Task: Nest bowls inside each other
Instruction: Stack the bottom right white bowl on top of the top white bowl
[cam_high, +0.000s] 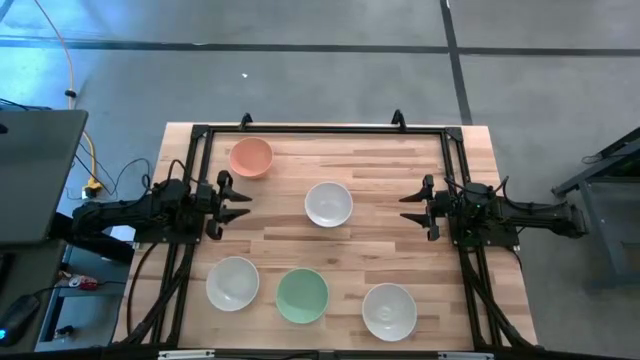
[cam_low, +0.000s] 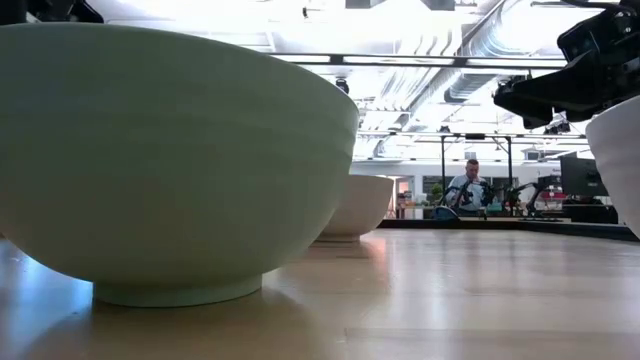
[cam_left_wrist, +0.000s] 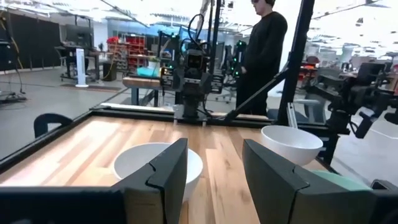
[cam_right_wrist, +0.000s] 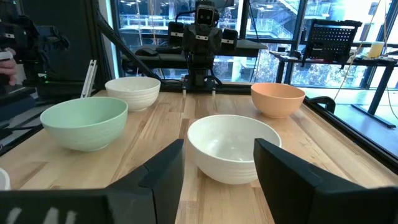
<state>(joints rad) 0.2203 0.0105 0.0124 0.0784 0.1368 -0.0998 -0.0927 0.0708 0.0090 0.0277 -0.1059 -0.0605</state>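
Note:
Five bowls stand upright on their bases on the wooden table. The salmon-orange bowl (cam_high: 251, 157) (cam_right_wrist: 278, 98) is at the far left and a white bowl (cam_high: 328, 203) (cam_right_wrist: 233, 146) (cam_left_wrist: 158, 165) is in the middle. Along the near edge stand a white bowl (cam_high: 233, 283) (cam_right_wrist: 132, 92), the mint green bowl (cam_high: 302, 296) (cam_low: 170, 150) (cam_right_wrist: 84, 123) and another white bowl (cam_high: 389, 311) (cam_left_wrist: 292, 143). My left gripper (cam_high: 235, 198) (cam_left_wrist: 214, 180) is open, left of the middle bowl. My right gripper (cam_high: 412, 207) (cam_right_wrist: 217, 180) is open, right of it. Both face that bowl and touch nothing.
A black frame (cam_high: 320, 128) runs along the table's far edge and down both sides. A laptop (cam_high: 35, 175) and cables lie off the table to the left. A person (cam_left_wrist: 264, 56) stands beyond the right side. Bare wood lies between the middle bowl and each gripper.

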